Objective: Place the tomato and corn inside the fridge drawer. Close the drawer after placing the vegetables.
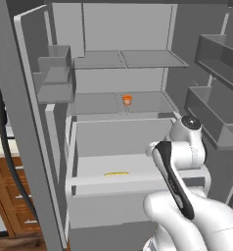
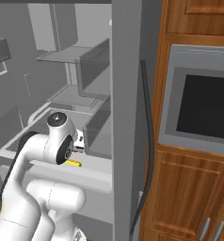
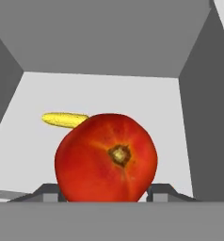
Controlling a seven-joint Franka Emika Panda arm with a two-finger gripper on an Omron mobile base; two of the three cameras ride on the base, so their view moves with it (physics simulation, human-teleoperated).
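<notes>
The tomato, round and red with its stem scar facing the camera, sits between my gripper's two fingertips, which touch it on both sides. It hangs over the open fridge drawer, a pale box pulled out at the bottom of the fridge. The corn, a short yellow cob, lies on the drawer floor behind the tomato, and appears as a yellow streak from the left base and beside my arm from the right base. My own arm hides the hand in the left base view.
A small orange cup stands on the shelf above the drawer. Grey door bins hang on the left door and the right door. The right door's edge stands close beside my arm, with an oven and wooden cabinets beyond.
</notes>
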